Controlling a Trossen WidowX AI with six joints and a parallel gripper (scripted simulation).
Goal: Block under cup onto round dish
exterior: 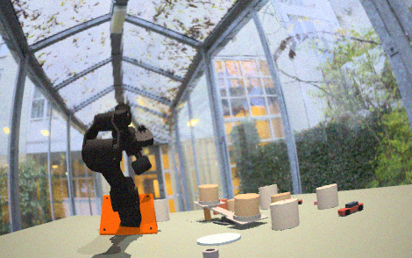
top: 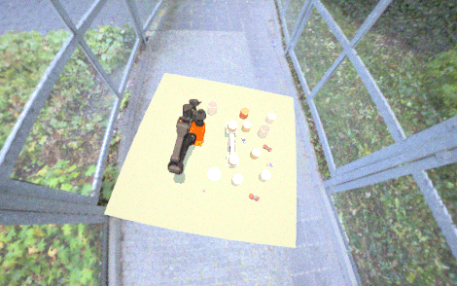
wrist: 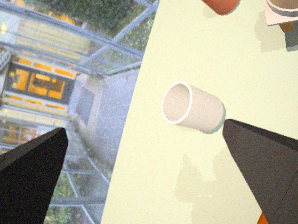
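The balance point(top: 232, 138) point(exterior: 261, 218) bears two tan cups. The far cup point(top: 232, 126) point(exterior: 208, 193) stands higher in the exterior view. The near cup point(top: 233, 160) point(exterior: 246, 205) is on the lower end, so the beam looks tilted toward it. No block shows; what is under the cups is hidden. The white round dish point(top: 214, 174) point(exterior: 218, 239) lies in front of the balance, with nothing on it. My gripper point(exterior: 146, 150) point(wrist: 146, 131) is open and empty, raised above the arm's base, away from both cups. A corner of the balance point(wrist: 272, 18) shows at the wrist view's upper right.
A pale hollow cup point(top: 212, 108) point(exterior: 162, 210) point(wrist: 207, 110) stands near the arm's base. An orange-red cylinder point(top: 244, 113) point(wrist: 222, 5) is behind the balance. Several pale cylinders and toy cars point(top: 254, 197) point(exterior: 351, 208) stand beyond it. A small ring-like piece point(exterior: 210, 253) lies before the dish.
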